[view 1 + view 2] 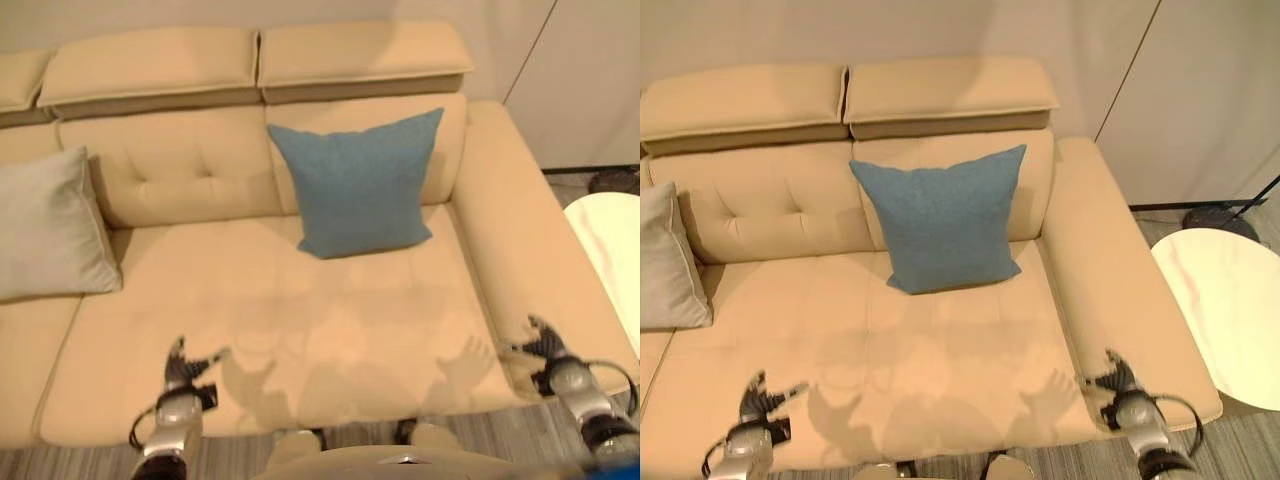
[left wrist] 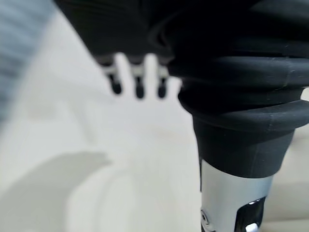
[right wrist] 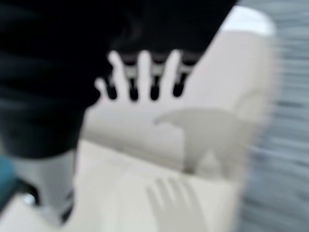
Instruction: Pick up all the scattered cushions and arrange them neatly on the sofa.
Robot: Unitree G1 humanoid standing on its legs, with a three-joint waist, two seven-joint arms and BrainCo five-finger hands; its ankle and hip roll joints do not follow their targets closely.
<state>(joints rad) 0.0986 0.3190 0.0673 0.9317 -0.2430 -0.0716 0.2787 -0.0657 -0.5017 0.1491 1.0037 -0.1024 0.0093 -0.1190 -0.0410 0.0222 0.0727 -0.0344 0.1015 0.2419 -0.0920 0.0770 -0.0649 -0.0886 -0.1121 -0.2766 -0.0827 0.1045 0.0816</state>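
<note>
A blue cushion [image 1: 358, 183] stands upright against the backrest of the beige sofa [image 1: 300, 330], right of its middle. A grey cushion [image 1: 45, 228] leans against the backrest at the far left. My left hand [image 1: 183, 368] hovers over the seat's front left edge, fingers spread and holding nothing; its fingers [image 2: 138, 86] show straight over the seat. My right hand [image 1: 537, 345] is above the front end of the right armrest, fingers [image 3: 143, 79] straight and spread, empty.
A round white table [image 1: 1225, 310] stands right of the sofa, close to the armrest [image 1: 1110, 280]. A dark lamp base [image 1: 1212, 216] sits on the floor behind it. Striped grey flooring [image 1: 480, 435] runs along the sofa's front.
</note>
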